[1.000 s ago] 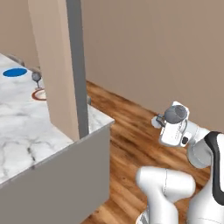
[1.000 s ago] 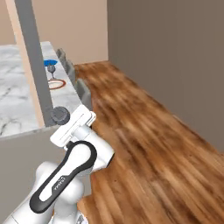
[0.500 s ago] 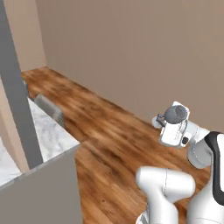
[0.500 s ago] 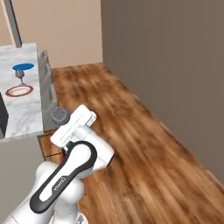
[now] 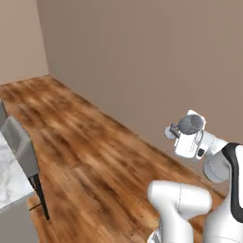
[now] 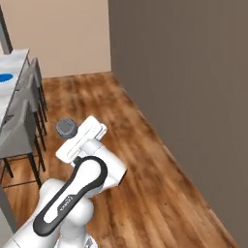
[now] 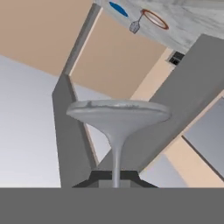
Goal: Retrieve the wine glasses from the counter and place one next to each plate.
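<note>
My gripper is shut on the thin stem of a wine glass, whose round grey foot spreads just beyond the fingertips. From the base views the glass shows as a grey rounded shape at the raised hand. Far off in the hand view, a blue plate and a white plate with a red-brown rim lie on a marble top, with a second wine glass beside the rimmed plate. The blue plate also sits at the left edge of the right base view. The counter is partly in view.
Grey stools line the marble island on the left; one stool and an island corner show in the left base view. Wood floor spreads ahead. A brown wall runs along the right.
The whole picture has swung: the base has turned, so the island and pillar slid off to the left and bare wall and floor came in. The arm keeps its pose, still gripping the glass.
</note>
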Controlling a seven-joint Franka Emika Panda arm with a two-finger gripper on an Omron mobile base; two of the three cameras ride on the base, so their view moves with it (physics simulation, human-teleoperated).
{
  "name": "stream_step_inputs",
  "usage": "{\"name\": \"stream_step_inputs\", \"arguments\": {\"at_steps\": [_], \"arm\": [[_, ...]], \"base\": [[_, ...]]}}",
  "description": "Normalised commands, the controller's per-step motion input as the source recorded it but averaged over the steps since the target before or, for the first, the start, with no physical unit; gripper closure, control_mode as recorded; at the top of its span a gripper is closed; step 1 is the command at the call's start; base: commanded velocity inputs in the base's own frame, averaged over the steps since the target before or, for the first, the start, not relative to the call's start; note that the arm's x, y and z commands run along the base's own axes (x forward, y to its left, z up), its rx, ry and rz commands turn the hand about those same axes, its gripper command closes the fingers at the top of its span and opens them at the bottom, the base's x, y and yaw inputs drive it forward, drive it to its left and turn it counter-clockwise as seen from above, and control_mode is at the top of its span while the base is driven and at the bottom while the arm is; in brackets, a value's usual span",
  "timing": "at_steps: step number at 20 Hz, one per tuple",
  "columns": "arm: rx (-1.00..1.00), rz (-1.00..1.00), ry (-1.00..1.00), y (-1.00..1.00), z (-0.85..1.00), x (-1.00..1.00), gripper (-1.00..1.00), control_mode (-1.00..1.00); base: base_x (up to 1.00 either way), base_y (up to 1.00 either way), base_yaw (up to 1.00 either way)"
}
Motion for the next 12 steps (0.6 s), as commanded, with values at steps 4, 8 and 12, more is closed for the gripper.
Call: {"name": "stream_step_inputs", "arguments": {"at_steps": [4,8,12], "arm": [[0.00,0.00,0.00,0.00,0.00,0.00,1.00,1.00],[0.00,0.00,0.00,0.00,0.00,0.00,1.00,1.00],[0.00,0.00,0.00,0.00,0.00,0.00,1.00,1.00]], "base": [[1.00,-0.64,0.34],[0.89,-0.05,0.83],[0.19,0.00,1.00]]}}
